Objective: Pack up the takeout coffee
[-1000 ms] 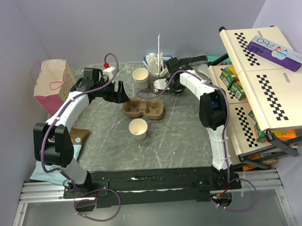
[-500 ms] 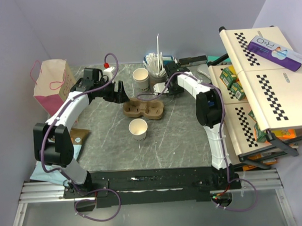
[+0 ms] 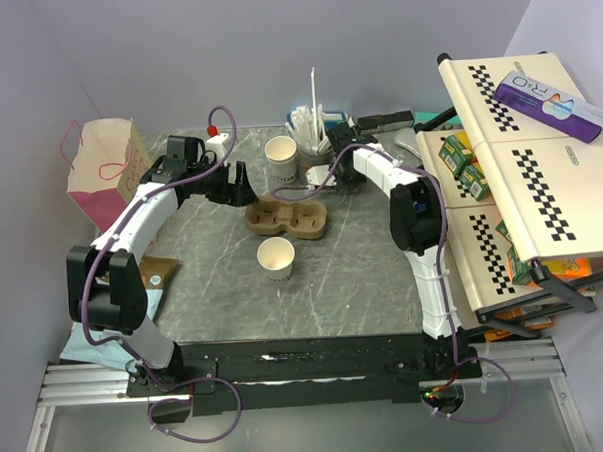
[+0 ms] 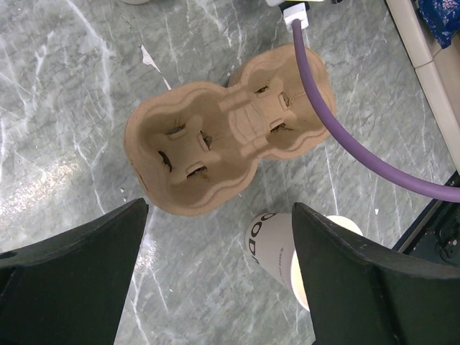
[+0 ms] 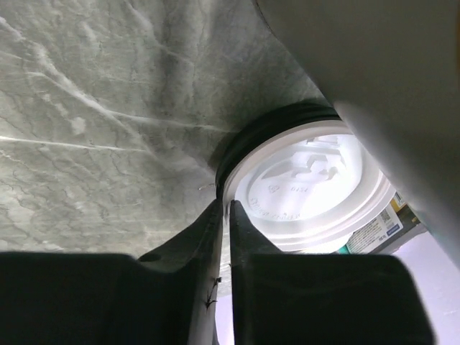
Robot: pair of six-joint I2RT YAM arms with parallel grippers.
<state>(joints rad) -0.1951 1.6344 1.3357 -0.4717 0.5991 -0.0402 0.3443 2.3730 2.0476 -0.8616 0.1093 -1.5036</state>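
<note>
Right gripper [image 5: 227, 210] has edged down since the earlier frame, and its fingers have narrowed. Left gripper [image 4: 215, 230] hangs wide open over the cardboard tray [image 4: 230, 136], holding nothing. One paper cup [image 3: 276, 257] stands on the table [image 3: 364, 273] just in front of the tray, a second cup [image 3: 281, 155] just behind it. The right gripper's fingers are pinched nearly together on the rim of the white lid [image 5: 309, 187], low at the table near the straw cup [image 3: 313, 135].
</note>
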